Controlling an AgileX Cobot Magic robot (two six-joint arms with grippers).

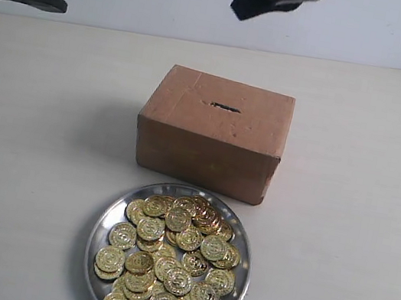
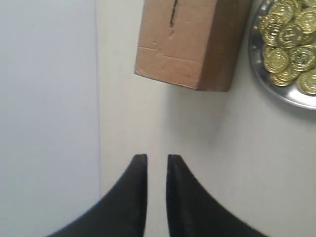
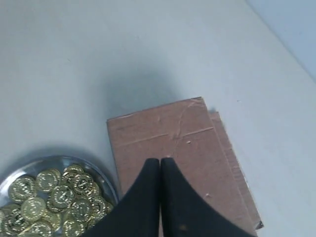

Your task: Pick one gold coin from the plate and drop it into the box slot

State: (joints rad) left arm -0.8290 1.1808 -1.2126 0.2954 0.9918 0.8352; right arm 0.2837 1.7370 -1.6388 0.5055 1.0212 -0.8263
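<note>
A: Where are the task's things placed?

B: The rectangular brown cardboard box (image 1: pixel 215 133) is seen standing on the pale table (image 1: pixel 34 167), with the short dark slot (image 1: pixel 225 108) cut in its upper face. The round shiny silver metal plate (image 1: pixel 104 220) is set just in front of the box, near but apart from it, heaped with gold coins (image 1: pixel 170 257). No coin is seen outside the plate.

A: State of the jaws?

B: The left gripper (image 2: pixel 157 160), black and pointed, is held above bare table beside the box; its jaws are seen slightly parted, with a narrow gap and nothing between them. The right gripper (image 3: pixel 160 163) is held over the box top; its jaws are pressed together, tip to tip, and nothing is seen gripped.

A: Progress?

B: It is judged that the pick is not yet made; neither gripper is at the plate.

A: What could go wrong from here?

B: The coins are piled and overlapped, so two may be lifted together, or a flat coin may be pushed aside rather than caught. The plate could be slid or tipped if its rim is pressed by a fingertip. The slot is judged only about one coin wide with rough edges; a tilted coin could be caught on the edge and left lying on the box. Jaws left clenched would have to be released before descent.
</note>
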